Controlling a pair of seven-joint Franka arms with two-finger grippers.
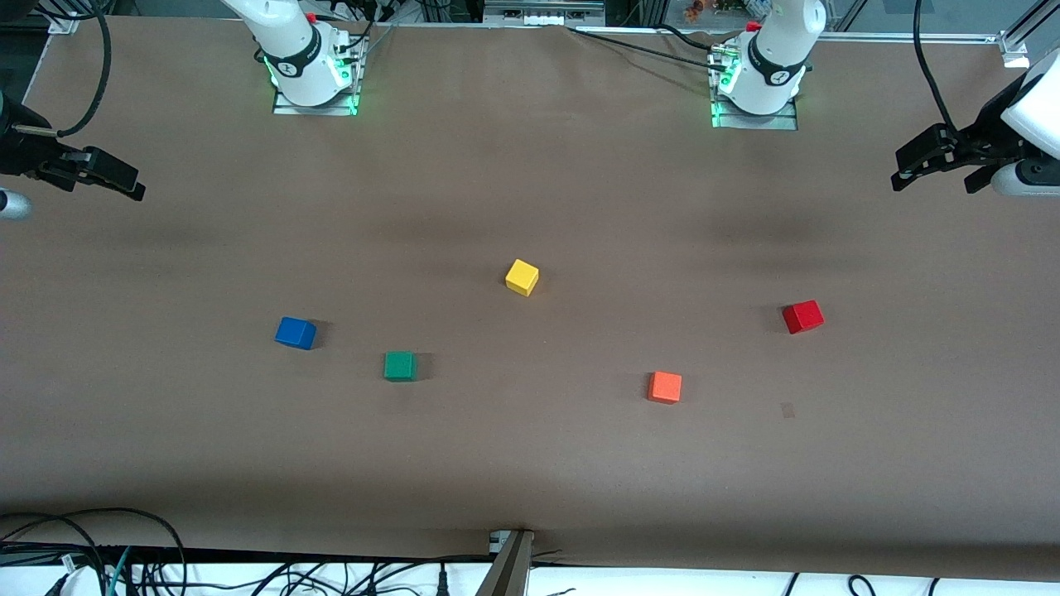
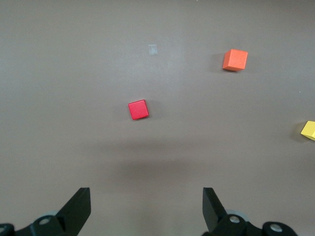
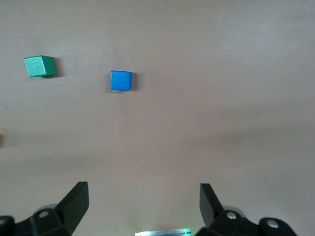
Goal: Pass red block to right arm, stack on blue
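Red block (image 1: 802, 316) lies flat on the brown tabletop (image 1: 530, 463) toward the left arm's end, roughly midway between the robots' edge and the camera's edge, untouched and apart from every other cube. Nearest to it is the orange cube (image 1: 665, 386), which sits nearer the camera and more toward the table's middle. The left gripper (image 1: 927, 161) hangs high over the left arm's end edge, fingers spread and empty; in its wrist view the red block (image 2: 138, 109) lies ahead of the spread fingertips (image 2: 78, 206), slightly off the midline and turned a little out of square with them. Judgement: the left arm is plainly the nearer one, and its reach runs from the end edge inward and down. The blue cube (image 1: 296, 333) rests toward the right arm's end, beside the green cube (image 1: 400, 365), well apart from the red block. The right gripper (image 1: 103, 175) waits over the right arm's end edge, fingers likewise spread and holding nothing. A yellow cube (image 1: 522, 276) sits near the table's centre, about where a handover would likely occur.
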